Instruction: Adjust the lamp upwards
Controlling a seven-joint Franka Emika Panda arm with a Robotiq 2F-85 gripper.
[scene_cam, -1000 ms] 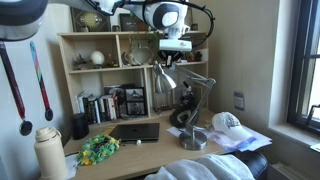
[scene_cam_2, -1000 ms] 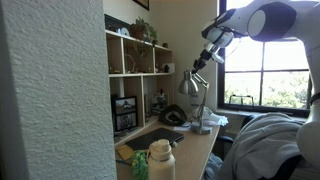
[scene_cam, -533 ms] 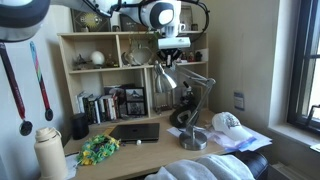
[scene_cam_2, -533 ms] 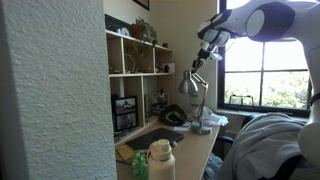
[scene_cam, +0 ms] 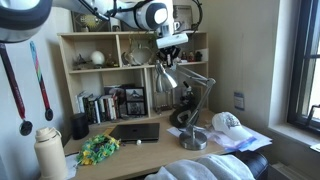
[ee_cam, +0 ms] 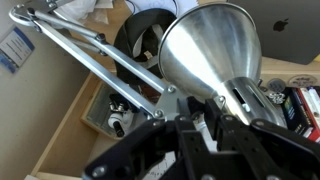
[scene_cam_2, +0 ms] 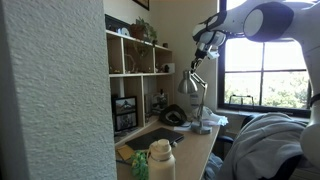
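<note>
The silver lamp stands on the desk in front of the shelf, its jointed arm bending down to a round silver base. It also shows in an exterior view. My gripper sits just above the shade, at its narrow end, as an exterior view also shows. In the wrist view the shiny cone shade fills the top, the arm rods run to the left, and my gripper is shut on the joint behind the shade.
A wooden shelf with books stands behind the lamp. A black microscope-like object is beside the lamp arm. A white cap, a dark closed laptop, yellow flowers and a bottle lie on the desk. A window is nearby.
My gripper has shifted slightly while staying at the lamp head. The shade and arm have hardly moved.
</note>
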